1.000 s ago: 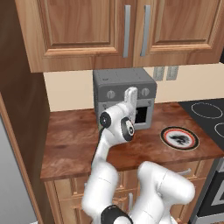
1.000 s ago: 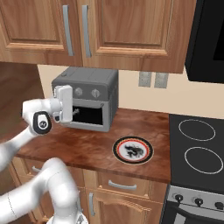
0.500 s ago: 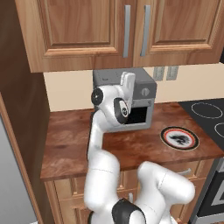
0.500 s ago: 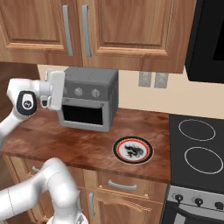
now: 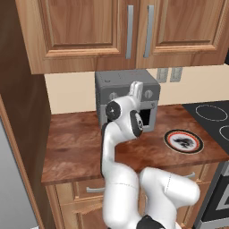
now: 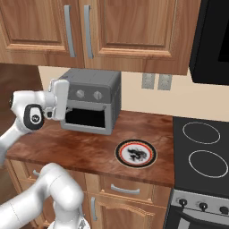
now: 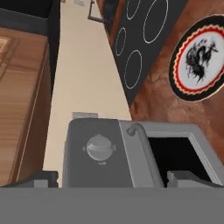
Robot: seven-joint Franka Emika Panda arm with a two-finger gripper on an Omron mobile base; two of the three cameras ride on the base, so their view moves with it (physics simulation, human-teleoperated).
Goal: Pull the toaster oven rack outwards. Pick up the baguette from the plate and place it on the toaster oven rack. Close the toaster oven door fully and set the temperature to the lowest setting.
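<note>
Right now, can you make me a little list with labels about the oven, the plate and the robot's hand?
oven: boxy grey metal toaster oven on the brown counter, door shut
plate: round plate with a dark and orange-red rim, nothing on it, between oven and stove
bread: none to be seen
hand: white two-finger hand, open, holding nothing, at the oven's upper front by the knobs
stove: black stovetop beside the plate

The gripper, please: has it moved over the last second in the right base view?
Yes, slightly: the gripper now sits a little higher and further left against the toaster oven, at its front left edge rather than across the cavity.
</note>
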